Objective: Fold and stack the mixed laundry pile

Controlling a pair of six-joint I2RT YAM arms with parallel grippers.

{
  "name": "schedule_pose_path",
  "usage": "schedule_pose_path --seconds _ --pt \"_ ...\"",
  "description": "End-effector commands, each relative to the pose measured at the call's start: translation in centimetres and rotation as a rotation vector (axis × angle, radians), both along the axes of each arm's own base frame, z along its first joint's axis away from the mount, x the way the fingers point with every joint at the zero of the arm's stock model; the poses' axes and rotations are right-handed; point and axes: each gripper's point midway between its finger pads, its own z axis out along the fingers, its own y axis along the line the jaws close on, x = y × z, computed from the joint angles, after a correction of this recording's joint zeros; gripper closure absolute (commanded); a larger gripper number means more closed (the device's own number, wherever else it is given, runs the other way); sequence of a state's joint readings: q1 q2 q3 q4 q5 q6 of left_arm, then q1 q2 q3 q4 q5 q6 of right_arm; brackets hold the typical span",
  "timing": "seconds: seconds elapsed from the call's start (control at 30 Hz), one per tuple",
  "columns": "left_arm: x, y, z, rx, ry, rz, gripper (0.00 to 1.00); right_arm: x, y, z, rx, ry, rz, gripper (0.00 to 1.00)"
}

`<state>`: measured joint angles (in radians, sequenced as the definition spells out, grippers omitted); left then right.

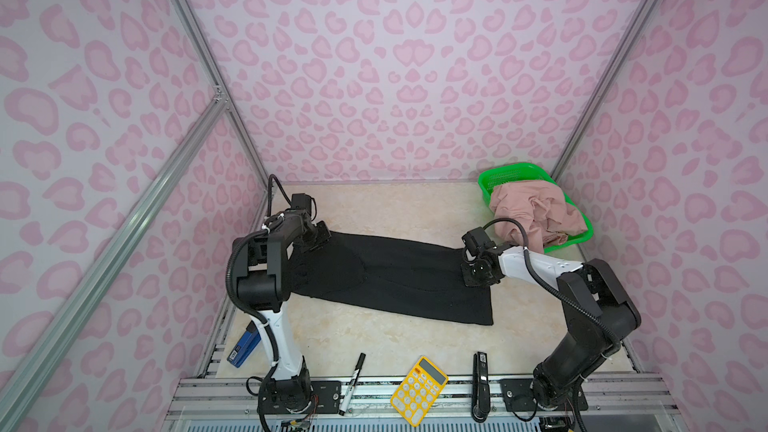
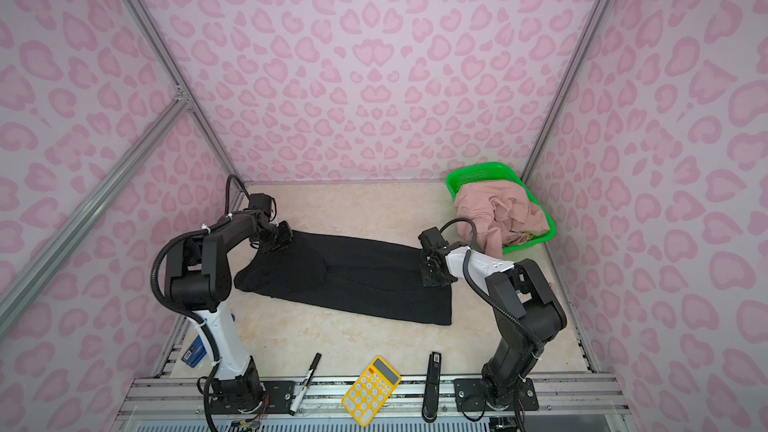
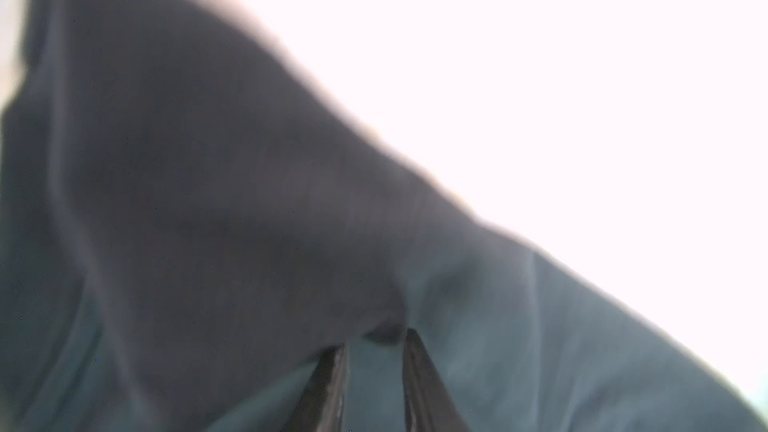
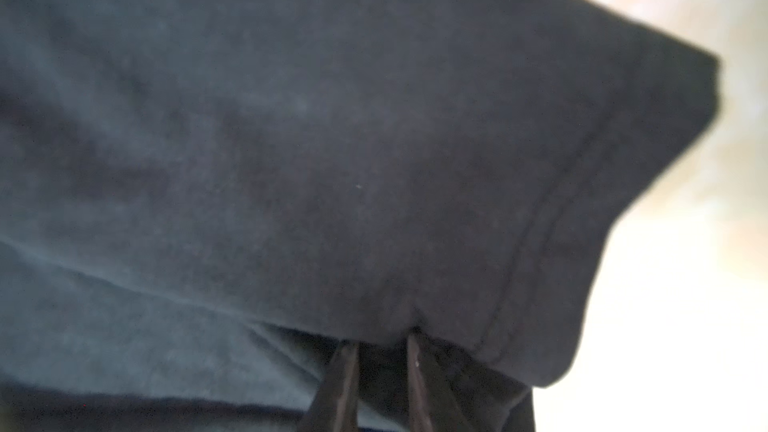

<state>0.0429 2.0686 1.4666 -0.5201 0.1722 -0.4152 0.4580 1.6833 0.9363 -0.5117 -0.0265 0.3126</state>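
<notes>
My left hand (image 1: 319, 239): low, seemingly pinching large black cloth garment (image 1: 395, 280) at left end | my right hand (image 1: 476, 278): low, pinching right edge

Two cameras hang side by side, high over the near edge of the surface (image 1: 395, 209), tilted down and facing the back wall (image 1: 395, 76). Both top views take in the whole scene from well back, basket (image 1: 511, 172) and black garment (image 1: 395, 280) included, nearly alike and only shifted sideways. One camera rides on each wrist and looks out along its fingers. The left wrist view sits very close over the garment, blurred, with the left hand (image 3: 376, 340) poking into the frame and the washed-out surface beyond. The right wrist view is just as close, over the garment's hemmed end past the right hand (image 4: 382, 340). All four views share the garment.
</notes>
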Motion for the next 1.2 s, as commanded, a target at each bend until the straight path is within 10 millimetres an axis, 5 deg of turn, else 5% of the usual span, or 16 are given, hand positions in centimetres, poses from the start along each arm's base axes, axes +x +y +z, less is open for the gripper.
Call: schedule_pose_path --seconds 0.0,0.2,0.33,0.5,0.6,0.73,0.83,0.93,1.03,1.17 --pt "1.8 -1.7 -0.6 -0.018 0.032 -0.074 0.74 -4.4 0.5 -1.3 -0.002 0.147 -0.002 0.79" --pt "5.6 -4.8 -0.9 -0.019 0.06 -0.159 0.78 -5.8 3.7 -1.4 0.048 0.175 0.056 0.78" --pt "7.1 -5.8 -0.2 -0.02 0.058 -0.166 0.78 -5.2 4.3 0.3 0.041 0.141 0.079 0.77" --pt "8.4 -6.5 4.3 -0.024 -0.092 -0.203 0.71 -1.9 5.0 5.8 0.023 -0.026 0.169 0.73" --pt "8.1 -5.0 8.3 0.041 -0.166 -0.176 0.62 0.7 6.8 9.0 0.057 -0.127 0.268 0.62" --pt "5.2 -0.7 12.6 0.079 -0.204 -0.009 0.52 4.9 11.5 10.4 0.147 -0.192 0.422 0.53" --pt "1.4 2.0 13.9 0.052 -0.24 0.09 0.46 8.2 16.1 10.2 0.221 -0.171 0.542 0.49" --pt "-2.9 4.3 14.4 0.084 -0.261 0.149 0.31 11.4 20.9 9.6 0.302 -0.181 0.618 0.44" --pt "-6.6 4.8 14.3 0.077 -0.274 0.164 0.16 13.6 25.1 9.1 0.369 -0.194 0.683 0.38" --pt "-10.0 4.2 14.4 0.055 -0.282 0.167 0.14 15.8 29.2 7.7 0.441 -0.194 0.722 0.34"
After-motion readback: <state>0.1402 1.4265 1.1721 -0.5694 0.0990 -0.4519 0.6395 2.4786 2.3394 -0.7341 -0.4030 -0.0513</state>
